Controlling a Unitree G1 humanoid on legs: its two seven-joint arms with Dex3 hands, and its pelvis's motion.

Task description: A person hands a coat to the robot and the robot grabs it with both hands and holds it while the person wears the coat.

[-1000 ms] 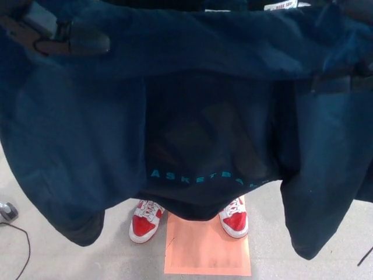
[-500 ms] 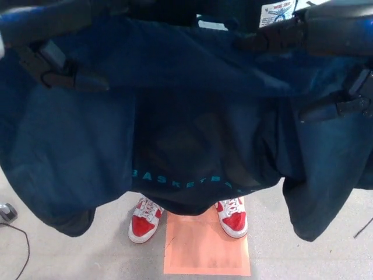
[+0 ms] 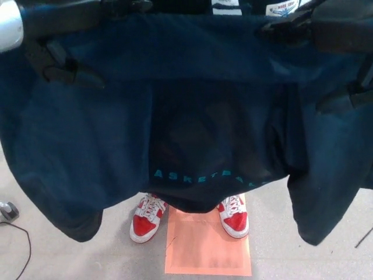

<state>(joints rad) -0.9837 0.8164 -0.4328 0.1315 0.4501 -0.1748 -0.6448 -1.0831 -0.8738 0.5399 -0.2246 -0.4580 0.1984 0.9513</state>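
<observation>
From my seat at the remote rig, starting at the far left: a black cable (image 3: pixel 17 233) snakes over the floor (image 3: pixel 116 262) in the bottom corner, next to a small grey object (image 3: pixel 6 211) I can't identify; up top on that side my left hand (image 3: pixel 58 65) sits at the upper edge of the coat (image 3: pixel 87 146), black fingers (image 3: pixel 76 76) pinched down on the fabric, so it's clamped on the coat as far as I can see; the navy coat fills nearly the whole head view, spread wide open between both hands with the lining side facing me, its left panel drooping down to a rounded hem near the floor.

Middle of the shot: through the open coat there's a person's dark shirt (image 3: pixel 204 151) with teal lettering across the bottom; below that, the person's red and white sneakers (image 3: pixel 148 219) stand at the top end of an orange mat (image 3: pixel 207 251), toes pointing toward me.

Over on the right: my right hand (image 3: pixel 349 93) is at the coat's upper right edge; it's dark against dark cloth and partly cut off by the frame, so I can't tell how it grips; the right panel hangs down below it, ending well above the floor.
</observation>
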